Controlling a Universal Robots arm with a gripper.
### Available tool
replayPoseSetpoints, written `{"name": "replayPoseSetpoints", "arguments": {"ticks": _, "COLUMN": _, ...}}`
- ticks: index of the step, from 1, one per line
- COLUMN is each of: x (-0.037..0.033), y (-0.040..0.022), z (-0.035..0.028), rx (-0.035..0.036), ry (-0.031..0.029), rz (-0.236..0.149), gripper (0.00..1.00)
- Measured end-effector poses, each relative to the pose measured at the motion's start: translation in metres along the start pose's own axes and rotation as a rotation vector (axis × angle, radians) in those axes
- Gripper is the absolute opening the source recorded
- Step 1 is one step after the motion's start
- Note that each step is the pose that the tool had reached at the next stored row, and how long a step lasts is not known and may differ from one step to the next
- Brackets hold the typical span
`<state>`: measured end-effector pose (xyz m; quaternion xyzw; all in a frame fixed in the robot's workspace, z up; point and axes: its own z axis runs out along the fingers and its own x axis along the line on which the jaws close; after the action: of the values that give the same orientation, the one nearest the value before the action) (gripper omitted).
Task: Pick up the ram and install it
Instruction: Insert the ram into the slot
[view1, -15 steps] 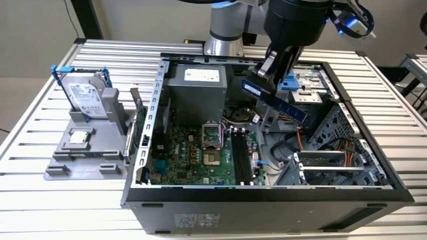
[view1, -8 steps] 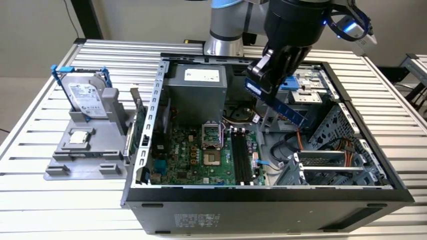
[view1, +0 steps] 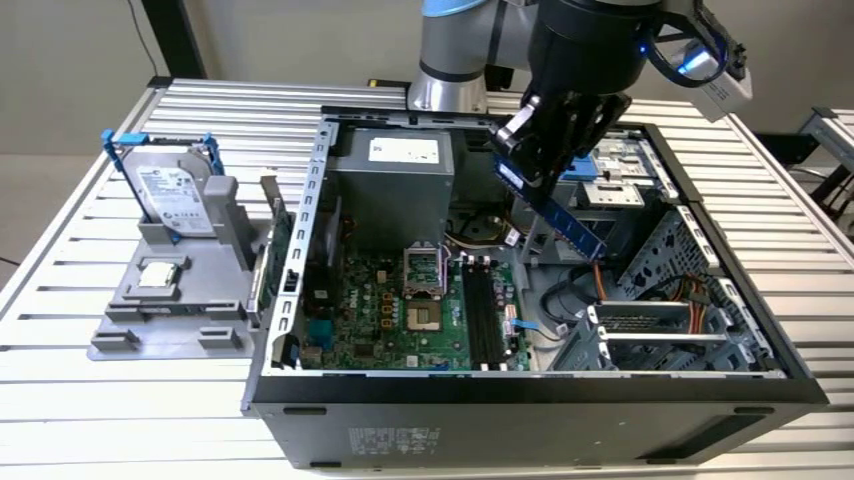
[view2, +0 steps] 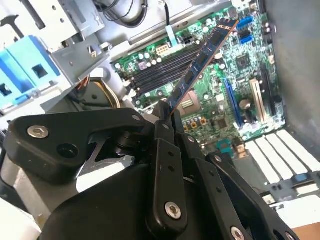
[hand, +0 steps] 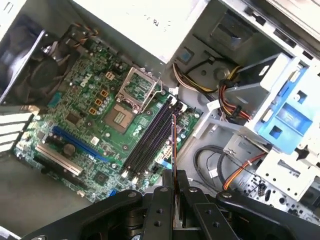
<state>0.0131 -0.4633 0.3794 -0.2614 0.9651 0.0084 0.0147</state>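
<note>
Our hand (view2: 165, 114) pinches the ram (view2: 200, 64) near its middle, and the stick juts out beneath it, tilted, clear of the black slots (hand: 150, 142) below. We judge it wants squaring along one slot, both ends level, before any push.

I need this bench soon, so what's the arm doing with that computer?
The arm's gripper is shut on the ram, holding it near its middle, tilted, over the open case. The stick hangs in the air above the motherboard, well clear of the long black slots. It is not seated in any of them yet.
</note>
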Motion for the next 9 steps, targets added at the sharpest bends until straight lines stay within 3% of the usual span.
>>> {"name": "replayPoseSetpoints", "arguments": {"ticks": 9, "x": 0.0, "y": 0.0, "z": 0.0008, "rx": 0.0053, "ry": -0.0014, "rz": 0.161, "gripper": 0.0}}
